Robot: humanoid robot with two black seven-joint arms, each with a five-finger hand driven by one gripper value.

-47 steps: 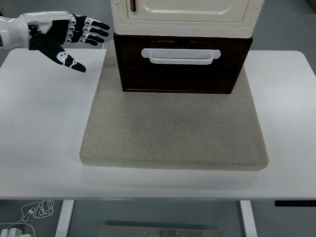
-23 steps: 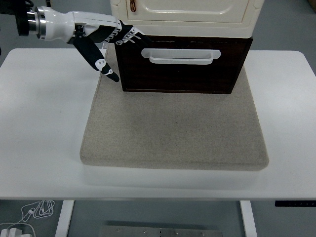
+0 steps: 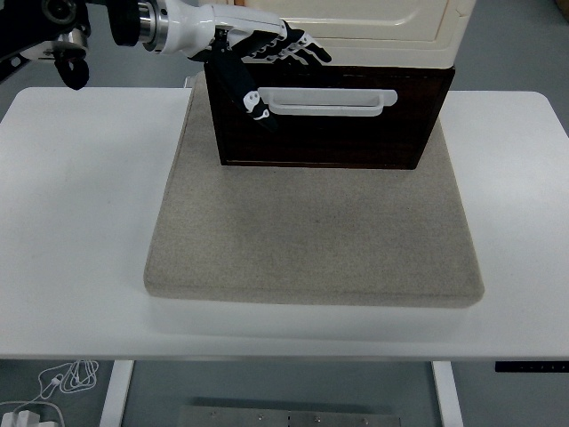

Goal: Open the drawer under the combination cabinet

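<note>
A dark brown drawer (image 3: 329, 129) with a white handle (image 3: 325, 101) is seen beneath a cream cabinet (image 3: 356, 31). Both are carried on a speckled grey-beige mat (image 3: 316, 231), laid over a white tabletop (image 3: 80, 222). The left hand (image 3: 262, 62) is coloured black and white.

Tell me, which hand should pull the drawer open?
Left. The left hand is open, right at the left end of the white handle on the dark drawer. The right hand is not in view.
</note>
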